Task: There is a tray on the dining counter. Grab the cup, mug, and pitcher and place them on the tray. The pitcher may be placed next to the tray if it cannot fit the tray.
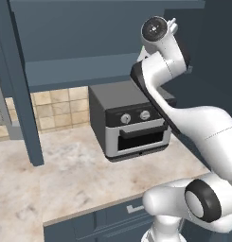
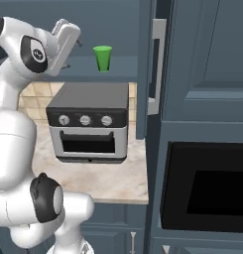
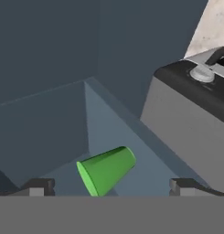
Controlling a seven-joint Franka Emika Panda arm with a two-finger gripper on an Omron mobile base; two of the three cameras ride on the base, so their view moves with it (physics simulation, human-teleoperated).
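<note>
In the right base view, going left to right, one white arm (image 2: 14, 134) rises along the left edge, its hand reaching up toward about one o'clock from the elbow. Next comes one grey toaster oven (image 2: 88, 124) with three round knobs in a row, standing on the marbled worktop (image 2: 118, 181). One green cup (image 2: 102, 58) stands upright on the dark blue shelf (image 2: 118, 64) at twelve o'clock above the oven, apart from the hand. Further right is one tall blue cabinet (image 2: 202, 64) over one dark built-in oven (image 2: 207, 186). In the hand view the cup lies between the two fingertips (image 3: 38, 186), near six o'clock in that rolled picture, touching neither. The gripper (image 3: 111, 187) has its jaws spread wide and grasps nothing.
</note>
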